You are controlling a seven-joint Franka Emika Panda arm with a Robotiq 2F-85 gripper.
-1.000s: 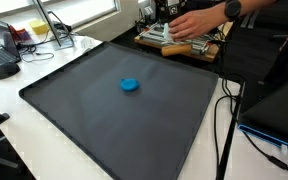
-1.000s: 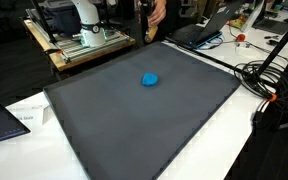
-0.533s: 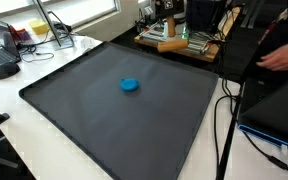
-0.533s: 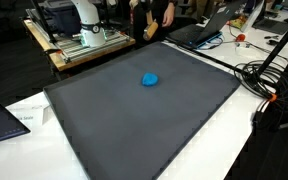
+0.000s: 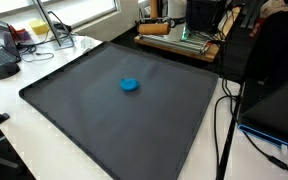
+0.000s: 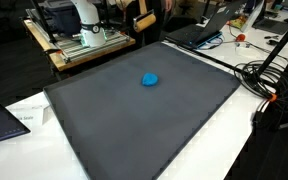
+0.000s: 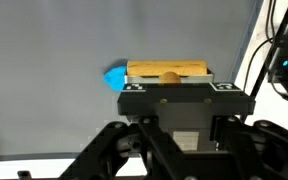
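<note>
A white desk (image 5: 59, 58) is covered by a dark mat (image 5: 134, 125); one blue object (image 7: 114, 77) is seen on it, left of the jaws.

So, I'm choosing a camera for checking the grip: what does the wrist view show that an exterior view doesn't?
Only the wrist view: a close look at the gripper shut on a tan wooden roller. Only an exterior view: the white robot base on its light wooden bench. Both: the small blue rounded object lying on the dark grey flat mat.
</note>
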